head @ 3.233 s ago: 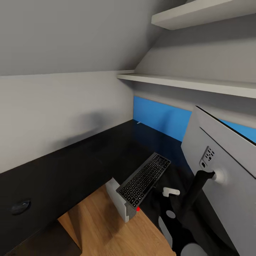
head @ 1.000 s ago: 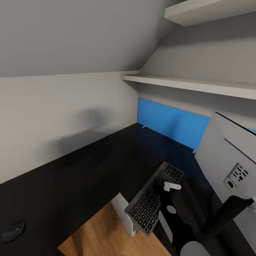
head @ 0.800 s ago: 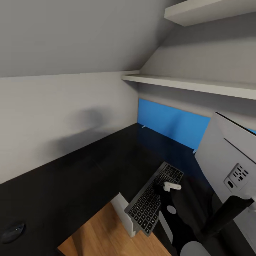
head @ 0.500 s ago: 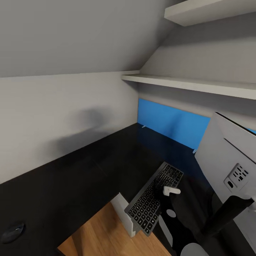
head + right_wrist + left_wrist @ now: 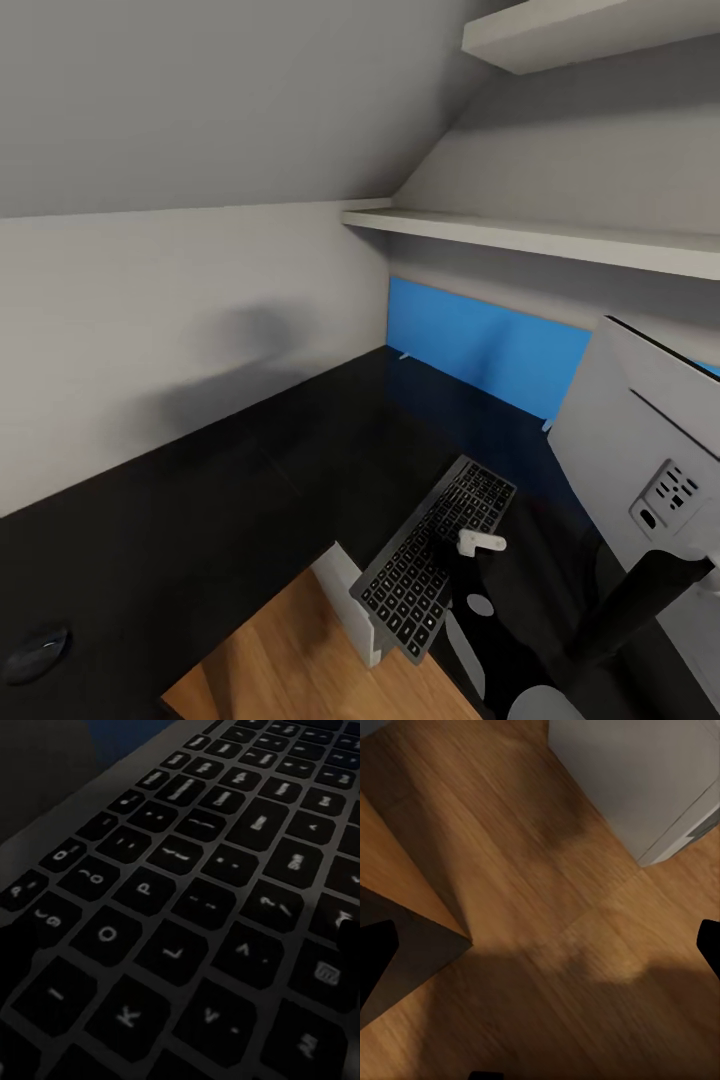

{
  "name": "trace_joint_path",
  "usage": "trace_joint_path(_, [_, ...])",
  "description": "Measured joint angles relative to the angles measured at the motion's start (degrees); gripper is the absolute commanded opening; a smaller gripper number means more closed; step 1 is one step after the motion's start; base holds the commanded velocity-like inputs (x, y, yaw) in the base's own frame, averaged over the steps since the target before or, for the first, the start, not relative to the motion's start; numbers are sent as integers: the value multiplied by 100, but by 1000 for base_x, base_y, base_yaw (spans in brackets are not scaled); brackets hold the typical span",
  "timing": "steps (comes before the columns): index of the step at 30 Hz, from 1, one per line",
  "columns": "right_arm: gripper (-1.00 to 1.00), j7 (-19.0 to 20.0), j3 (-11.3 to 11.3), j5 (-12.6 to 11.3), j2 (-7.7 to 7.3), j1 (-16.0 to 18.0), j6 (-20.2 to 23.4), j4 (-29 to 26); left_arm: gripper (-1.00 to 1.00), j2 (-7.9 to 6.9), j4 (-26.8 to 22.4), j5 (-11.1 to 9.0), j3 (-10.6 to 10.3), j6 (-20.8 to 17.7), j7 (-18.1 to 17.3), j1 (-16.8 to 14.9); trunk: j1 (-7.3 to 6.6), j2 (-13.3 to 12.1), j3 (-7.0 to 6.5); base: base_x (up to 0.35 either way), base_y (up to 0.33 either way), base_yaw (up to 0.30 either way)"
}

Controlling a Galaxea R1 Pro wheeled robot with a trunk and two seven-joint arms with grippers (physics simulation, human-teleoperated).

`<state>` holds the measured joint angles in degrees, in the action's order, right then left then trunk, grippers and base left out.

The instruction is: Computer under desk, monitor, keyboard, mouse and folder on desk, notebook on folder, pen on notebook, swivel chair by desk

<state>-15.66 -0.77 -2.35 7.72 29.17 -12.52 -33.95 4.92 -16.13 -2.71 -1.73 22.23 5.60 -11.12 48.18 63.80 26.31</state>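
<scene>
Black bench [image 5: 200,500] runs along the grey wall. On it the keyboard [image 5: 435,555] lies tilted, its near end over the edge, beside the monitor [image 5: 650,440]. Right gripper [image 5: 478,543] hovers over the keys; its state I cannot tell. Left gripper [image 5: 540,967] is released above the wood floor [image 5: 510,870].

Two white shelves [image 5: 560,240] above a blue panel [image 5: 490,350]; wooden floor [image 5: 525,907] below.

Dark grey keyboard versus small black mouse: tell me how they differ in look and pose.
The dark grey keyboard is a long slab of many keys, while the small black mouse is a rounded lump. The keyboard juts past the black desk edge over the wooden floor; the mouse sits fully on the desk, far from it. Both are dark.
</scene>
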Motion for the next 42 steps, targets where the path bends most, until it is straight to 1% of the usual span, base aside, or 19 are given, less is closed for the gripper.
trace_joint_path(10, [100,1,-1,0,0,0,1,-1,100,0,0,0,0,64,0,0,0,0,0,-5,0,0])
trace_joint_path(18, [100,11,-8,5,2,0,6,4,100,0,0,1,-1,69,1,-1,1,0,0,-84,0,0])
trace_joint_path(42, [100,12,-1,9,8,0,7,19,100,0,-1,0,3,70,9,0,0,0,0,-30,0,0])
